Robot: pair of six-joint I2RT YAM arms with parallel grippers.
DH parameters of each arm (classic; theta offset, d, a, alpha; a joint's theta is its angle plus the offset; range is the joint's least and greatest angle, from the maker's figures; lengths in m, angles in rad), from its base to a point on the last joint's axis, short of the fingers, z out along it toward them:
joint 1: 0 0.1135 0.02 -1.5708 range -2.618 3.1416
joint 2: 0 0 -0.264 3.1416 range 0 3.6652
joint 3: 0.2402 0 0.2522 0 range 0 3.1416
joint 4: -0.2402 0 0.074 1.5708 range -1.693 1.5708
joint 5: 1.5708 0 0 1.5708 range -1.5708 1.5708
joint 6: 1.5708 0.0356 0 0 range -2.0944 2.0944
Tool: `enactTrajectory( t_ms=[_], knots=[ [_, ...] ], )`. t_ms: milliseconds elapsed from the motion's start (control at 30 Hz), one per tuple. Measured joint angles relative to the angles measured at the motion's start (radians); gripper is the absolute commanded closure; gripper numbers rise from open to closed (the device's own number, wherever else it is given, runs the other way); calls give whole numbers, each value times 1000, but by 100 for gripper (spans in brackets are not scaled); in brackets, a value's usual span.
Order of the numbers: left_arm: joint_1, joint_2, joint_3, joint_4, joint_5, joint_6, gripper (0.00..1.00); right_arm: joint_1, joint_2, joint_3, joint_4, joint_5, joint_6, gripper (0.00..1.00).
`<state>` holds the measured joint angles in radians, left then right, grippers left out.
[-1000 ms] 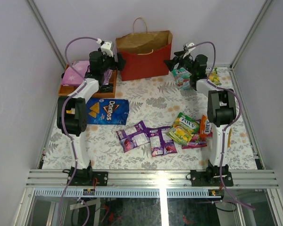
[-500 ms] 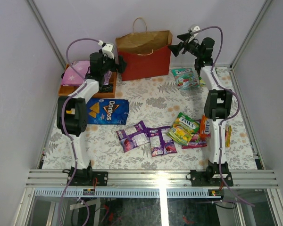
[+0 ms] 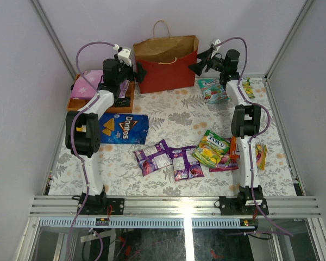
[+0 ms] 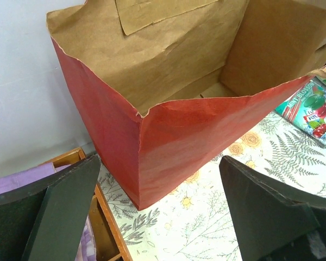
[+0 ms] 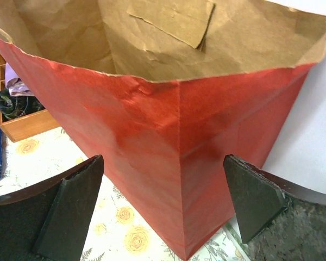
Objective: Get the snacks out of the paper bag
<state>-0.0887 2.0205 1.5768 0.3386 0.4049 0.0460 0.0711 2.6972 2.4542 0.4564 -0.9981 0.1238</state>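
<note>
Lab robot cell: aluminium frame rails, plain white enclosure walls

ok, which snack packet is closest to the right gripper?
The teal-green packet lying by the paper bag's right corner, right beside the right gripper. Most other snacks lie farther off, toward the arm bases.

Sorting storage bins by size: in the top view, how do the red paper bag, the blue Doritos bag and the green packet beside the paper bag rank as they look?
1. red paper bag
2. blue Doritos bag
3. green packet
The bag stands upright, the others lie flat, so true sizes may differ.
</note>
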Motion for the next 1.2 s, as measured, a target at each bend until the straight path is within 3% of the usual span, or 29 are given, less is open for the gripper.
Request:
enactTrajectory(
  t_ms=[267,733,867,967,1033,1100,1200],
  knots=[
    [0,12,11,-1,10,0,8,43,0,2,29,1,-2,1],
    [6,19,11,0,9,0,12,59,-77,-124,196,-42,87,45],
    [6,19,11,0,-13,1,13,59,-144,-233,245,-53,111,59],
    [6,18,7,2,-33,2,14,59,-234,-394,298,-65,130,58],
    [6,13,-6,8,-47,2,14,59,-299,-515,345,-69,145,51],
    [6,-2,-37,11,-54,0,14,59,-367,-649,410,-69,165,27],
    [6,-26,-80,13,-56,-4,14,59,-426,-769,479,-69,189,4]
  ],
)
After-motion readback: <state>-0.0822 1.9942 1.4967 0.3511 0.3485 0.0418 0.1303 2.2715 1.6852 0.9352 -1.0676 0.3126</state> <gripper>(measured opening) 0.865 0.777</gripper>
